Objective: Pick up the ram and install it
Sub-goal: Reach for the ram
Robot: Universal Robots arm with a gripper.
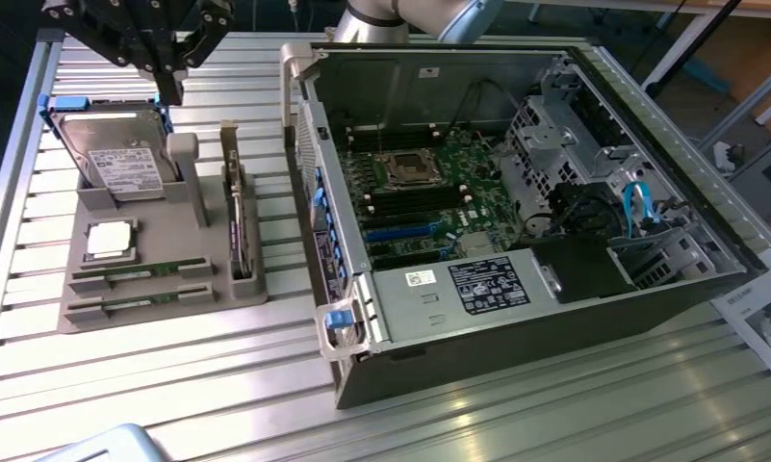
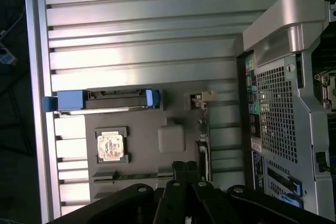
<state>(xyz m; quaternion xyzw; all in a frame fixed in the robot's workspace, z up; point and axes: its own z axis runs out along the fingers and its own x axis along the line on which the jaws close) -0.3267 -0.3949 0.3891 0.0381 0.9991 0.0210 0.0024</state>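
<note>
Slatted table, closed gripper pointing down above grey holder

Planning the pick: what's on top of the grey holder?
On the grey holder: an upright hard drive, a square processor, two ram strips on edge, and a card on edge. Slots hide drive and card bottoms.
</note>
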